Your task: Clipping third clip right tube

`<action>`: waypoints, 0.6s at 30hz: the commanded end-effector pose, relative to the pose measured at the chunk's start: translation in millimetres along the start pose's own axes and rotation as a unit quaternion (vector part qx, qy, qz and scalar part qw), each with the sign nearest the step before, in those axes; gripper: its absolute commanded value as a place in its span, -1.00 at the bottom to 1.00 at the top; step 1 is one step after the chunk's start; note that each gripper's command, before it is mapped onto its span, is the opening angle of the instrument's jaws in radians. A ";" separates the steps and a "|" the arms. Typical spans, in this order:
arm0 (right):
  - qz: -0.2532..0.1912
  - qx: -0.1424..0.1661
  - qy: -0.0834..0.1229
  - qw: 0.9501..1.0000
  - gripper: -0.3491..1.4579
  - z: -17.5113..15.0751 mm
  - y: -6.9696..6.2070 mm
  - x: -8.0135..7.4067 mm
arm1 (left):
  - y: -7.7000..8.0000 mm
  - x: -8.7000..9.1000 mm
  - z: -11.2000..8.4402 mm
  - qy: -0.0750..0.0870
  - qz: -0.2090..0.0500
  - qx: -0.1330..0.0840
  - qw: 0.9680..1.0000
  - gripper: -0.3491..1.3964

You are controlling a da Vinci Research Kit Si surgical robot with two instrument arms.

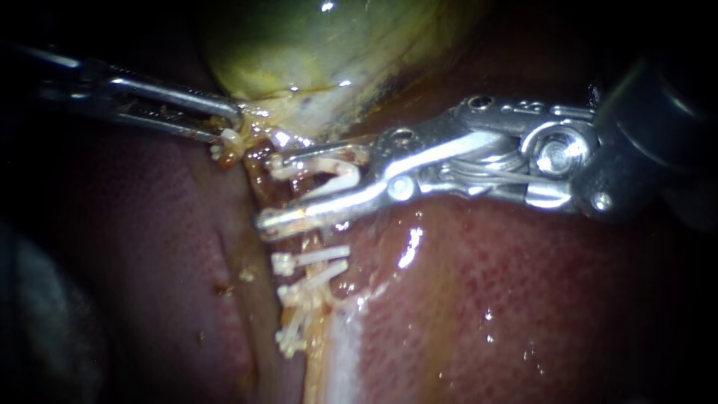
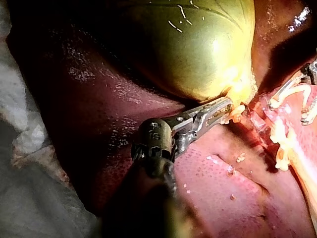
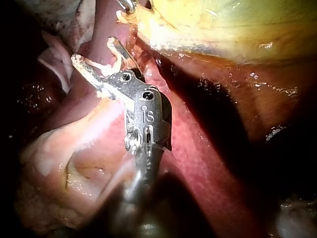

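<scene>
- At centre of the endoscope view, the right instrument [image 1: 268, 191] comes in from the right with its jaws standing wide apart.
- Between those jaws sits a white clip [image 1: 338, 173], spread in an open V. One leg lies along the upper jaw and the other reaches toward the lower, so the jaws have hold of the clip and nothing else.
- Pale, orange-stained tube [image 1: 313, 241] runs down from the gallbladder neck and passes through the gap at the jaw tips. Which tube this is cannot be told.
- Just below the lower jaw, two applied clips [image 1: 313, 268] cross the same strip, one close under the other and well clear of the instrument.
- From the left, the left instrument [image 1: 233, 127] reaches the gallbladder neck with its jaws closed on a tag of fatty tissue [image 1: 228, 146].
- Gallbladder [image 1: 299, 45], yellow-green and glistening, lies above both tips — the liver [image 1: 508, 299] spreads red and wet beneath them.
- Left wrist view: the left instrument's [image 2: 225, 106] jaws lie nearly together at the base of the gallbladder [image 2: 198, 44], gripping yellow tissue.
- Right wrist view: the right instrument's [image 3: 93, 50] jaws are splayed — the white clip [image 3: 111, 64] bridges them, and the gallbladder [image 3: 223, 25] lies ahead.
</scene>
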 end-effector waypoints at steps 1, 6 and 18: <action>0.000 0.000 0.000 1.000 -0.09 0.0 0.0 0.0 | 0.0 0.0 0.0 0.000 0.000 0.000 1.000 -1.00; 0.000 0.000 0.000 1.000 -0.09 -0.1 0.0 0.0 | 0.0 0.0 0.0 0.000 0.000 0.000 1.000 -1.00; -0.001 0.002 -0.001 1.000 -0.10 -0.8 0.0 -0.5 | 0.0 0.0 0.0 0.000 0.000 0.000 1.000 -1.00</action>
